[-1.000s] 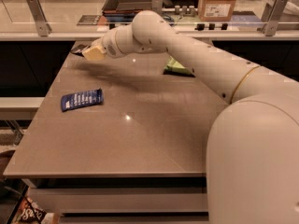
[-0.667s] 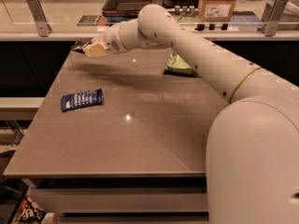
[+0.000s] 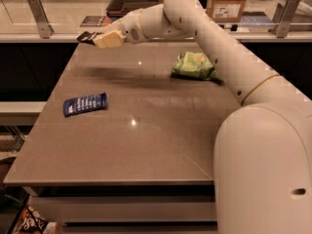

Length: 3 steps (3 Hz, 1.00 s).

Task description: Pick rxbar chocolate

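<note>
Fingers point(image 3: 109, 39) pinch the small, flat, dark rxbar chocolate point(image 3: 86, 37) above the table point(image 3: 146, 130).

Lighting is warm and moderate, coming from overhead: two small bright glints sit on the surface point(image 3: 161, 150), one near its middle and one farther back, and a faint sheen runs between them. The gripper point(image 3: 100, 38), raised over the far left corner of the surface with the dark rxbar chocolate point(image 3: 86, 37) pinched at its tip, and the pale arm point(image 3: 209, 38) behind it throw a broad, soft-edged shadow band across the far half. The counter point(image 3: 58, 13) behind is brightest, while the space below it is near black.
</note>
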Tool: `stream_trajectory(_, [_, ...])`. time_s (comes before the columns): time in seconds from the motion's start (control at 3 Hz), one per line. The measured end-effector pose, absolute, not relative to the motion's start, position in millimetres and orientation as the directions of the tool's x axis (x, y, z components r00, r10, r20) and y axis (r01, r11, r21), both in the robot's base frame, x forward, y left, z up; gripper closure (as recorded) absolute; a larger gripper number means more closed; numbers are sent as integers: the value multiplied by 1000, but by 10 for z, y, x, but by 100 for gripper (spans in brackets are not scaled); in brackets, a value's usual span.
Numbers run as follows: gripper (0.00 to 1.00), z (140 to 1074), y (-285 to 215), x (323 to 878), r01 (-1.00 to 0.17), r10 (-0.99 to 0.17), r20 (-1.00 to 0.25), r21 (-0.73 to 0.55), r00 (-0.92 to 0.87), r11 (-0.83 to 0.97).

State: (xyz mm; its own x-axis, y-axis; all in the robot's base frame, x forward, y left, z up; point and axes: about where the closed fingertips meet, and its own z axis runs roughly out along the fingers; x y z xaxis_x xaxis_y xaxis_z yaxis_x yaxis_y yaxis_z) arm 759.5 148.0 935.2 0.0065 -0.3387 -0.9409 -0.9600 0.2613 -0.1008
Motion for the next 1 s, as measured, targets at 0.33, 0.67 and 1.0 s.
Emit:
stream_trajectory(0.33, [100,9508,1390,7541,-962,-347,-938,-111,18,250])
stream_trajectory(0.67, [100,9751,1282,7422,-955,-373,-927,-142,37,259])
stream_trajectory(1.0, [100,9750,1283,7421,-956,-373,-927,-142,37,258])
